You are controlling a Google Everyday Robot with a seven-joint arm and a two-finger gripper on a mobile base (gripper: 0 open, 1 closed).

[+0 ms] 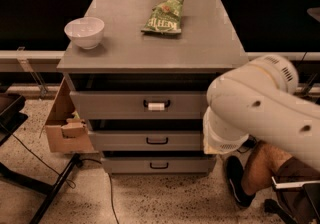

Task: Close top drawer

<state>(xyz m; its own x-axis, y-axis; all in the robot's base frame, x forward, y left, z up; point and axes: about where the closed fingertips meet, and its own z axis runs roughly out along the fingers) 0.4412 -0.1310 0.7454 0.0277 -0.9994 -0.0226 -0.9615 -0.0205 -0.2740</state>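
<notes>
Top drawer point(115, 105), centre frame, sits ajar under the tabletop point(150, 48), not yet shut. End effector is masked by the white arm point(250, 103) at centre right, beside the drawer's right end, presumably lining up a push. Its state: cannot tell.

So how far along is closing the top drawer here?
Nothing looks done yet: the top drawer stands out from the cabinet, with a dark gap showing above its front. In hand: the arm is low by the drawers' right end, with the gripper out of sight, and no contact with the drawer front shows. Left: push the drawer fully in.
</notes>
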